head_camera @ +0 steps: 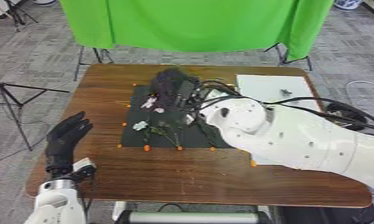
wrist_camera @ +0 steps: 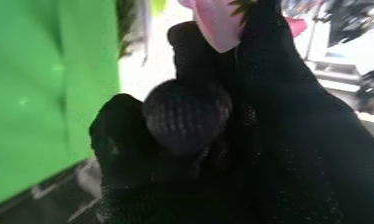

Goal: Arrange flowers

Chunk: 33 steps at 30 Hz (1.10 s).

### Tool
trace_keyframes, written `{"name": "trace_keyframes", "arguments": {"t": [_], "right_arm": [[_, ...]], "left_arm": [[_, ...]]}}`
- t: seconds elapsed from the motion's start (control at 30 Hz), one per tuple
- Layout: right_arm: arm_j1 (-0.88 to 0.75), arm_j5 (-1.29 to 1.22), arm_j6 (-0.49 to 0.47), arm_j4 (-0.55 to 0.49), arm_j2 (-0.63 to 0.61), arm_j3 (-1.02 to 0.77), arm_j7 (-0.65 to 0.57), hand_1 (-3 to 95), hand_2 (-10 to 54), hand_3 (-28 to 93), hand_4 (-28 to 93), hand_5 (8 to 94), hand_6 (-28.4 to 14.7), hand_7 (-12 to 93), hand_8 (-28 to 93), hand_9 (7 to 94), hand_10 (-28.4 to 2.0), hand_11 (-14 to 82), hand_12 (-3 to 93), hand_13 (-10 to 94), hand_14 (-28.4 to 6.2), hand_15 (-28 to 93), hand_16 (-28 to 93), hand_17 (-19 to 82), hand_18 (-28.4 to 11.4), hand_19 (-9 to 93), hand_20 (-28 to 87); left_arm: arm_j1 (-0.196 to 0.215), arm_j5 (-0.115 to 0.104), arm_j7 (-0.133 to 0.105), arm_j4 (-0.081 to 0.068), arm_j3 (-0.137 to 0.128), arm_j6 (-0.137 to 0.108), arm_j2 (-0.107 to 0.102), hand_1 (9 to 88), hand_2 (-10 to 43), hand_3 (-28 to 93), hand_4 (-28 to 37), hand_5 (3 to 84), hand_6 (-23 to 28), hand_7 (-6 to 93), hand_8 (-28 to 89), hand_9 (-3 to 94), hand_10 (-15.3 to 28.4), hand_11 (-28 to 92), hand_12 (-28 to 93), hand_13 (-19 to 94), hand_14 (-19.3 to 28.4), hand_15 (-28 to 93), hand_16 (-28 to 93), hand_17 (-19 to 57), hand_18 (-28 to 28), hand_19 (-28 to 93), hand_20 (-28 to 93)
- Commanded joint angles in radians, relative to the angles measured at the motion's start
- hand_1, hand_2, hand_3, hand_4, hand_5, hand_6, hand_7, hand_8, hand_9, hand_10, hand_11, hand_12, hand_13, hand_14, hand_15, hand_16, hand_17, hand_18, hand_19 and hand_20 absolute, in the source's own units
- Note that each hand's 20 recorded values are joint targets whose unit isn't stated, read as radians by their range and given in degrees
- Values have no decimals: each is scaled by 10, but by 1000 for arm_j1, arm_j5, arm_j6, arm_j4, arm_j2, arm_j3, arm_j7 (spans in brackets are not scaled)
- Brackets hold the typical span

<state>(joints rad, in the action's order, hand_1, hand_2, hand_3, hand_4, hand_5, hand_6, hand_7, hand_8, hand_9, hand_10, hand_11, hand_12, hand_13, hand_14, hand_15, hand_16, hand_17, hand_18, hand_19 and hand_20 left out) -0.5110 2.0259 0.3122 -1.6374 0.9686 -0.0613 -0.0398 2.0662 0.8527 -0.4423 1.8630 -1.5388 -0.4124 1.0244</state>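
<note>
Well, right arm crosses white sheet (green cloth beyond flowers).

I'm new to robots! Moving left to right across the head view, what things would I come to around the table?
The robot's left hand, the leftmost pale flower, the robot's right hand, the white sheet.
</note>
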Motion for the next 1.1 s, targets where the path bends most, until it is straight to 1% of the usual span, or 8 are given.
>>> {"name": "trace_keyframes", "arguments": {"t": [0.03,0.1,0.23,0.3,0.5,0.67,0.77,1.1], "right_arm": [[-63,53,-16,30,44,59,6,573,-95,647,-195,750,29,305,57,726,-93,91,246,887,-15,610,296,612,-120,932,553],[-69,57,-16,45,55,60,6,568,-95,653,-194,748,31,309,57,717,-92,98,239,888,-15,610,294,612,-120,932,553],[-82,61,-7,77,75,52,-11,557,-95,669,-199,749,39,322,55,707,-87,111,226,888,-15,610,292,612,-119,932,550],[-91,59,-4,97,88,42,-17,556,-95,671,-202,749,40,323,53,706,-88,113,224,888,-15,610,292,612,-118,932,550],[-99,55,16,138,118,24,-48,555,-95,671,-208,745,40,324,51,697,-90,118,213,888,-15,609,290,612,-118,932,549],[-96,41,29,161,121,20,-43,563,-95,659,-204,739,39,324,47,696,-92,118,210,889,-15,608,289,611,-119,932,553],[-94,36,30,172,125,21,-50,563,-95,657,-201,737,39,327,48,695,-91,118,209,889,-15,608,290,611,-119,932,552],[-102,34,72,226,149,16,-63,550,-95,676,-204,736,44,329,56,704,-89,119,214,891,-15,609,287,612,-119,932,553]], "left_arm": [[-5,1,13,-1,4,19,1,403,-85,718,-93,504,5,228,-103,476,129,266,119,416,162,293,-29,141,140,232,209],[0,-1,11,3,1,20,-1,394,-80,722,-93,497,-1,230,-106,475,125,258,117,417,160,283,-30,140,139,232,208],[-14,-1,16,-6,7,25,0,380,-76,731,-98,489,-9,233,-110,473,115,246,118,421,154,266,-23,144,137,221,206],[-16,5,23,-7,8,31,2,381,-76,731,-101,488,-9,234,-111,473,115,245,120,421,153,263,-19,144,136,218,208],[-20,2,19,-9,12,35,0,385,-78,732,-104,487,-12,240,-113,475,114,247,123,422,151,259,-15,144,137,216,211],[-19,-2,14,-9,14,31,1,394,-79,726,-104,493,-3,238,-113,475,119,253,124,420,155,264,-14,143,136,216,212],[-30,-3,11,-14,19,35,0,394,-80,726,-101,494,-5,236,-112,475,118,254,123,420,154,266,-16,142,137,216,212],[-30,-3,14,-14,20,30,3,377,-77,749,-110,473,-31,269,-131,476,84,250,120,432,130,225,-10,150,132,195,214]]}}
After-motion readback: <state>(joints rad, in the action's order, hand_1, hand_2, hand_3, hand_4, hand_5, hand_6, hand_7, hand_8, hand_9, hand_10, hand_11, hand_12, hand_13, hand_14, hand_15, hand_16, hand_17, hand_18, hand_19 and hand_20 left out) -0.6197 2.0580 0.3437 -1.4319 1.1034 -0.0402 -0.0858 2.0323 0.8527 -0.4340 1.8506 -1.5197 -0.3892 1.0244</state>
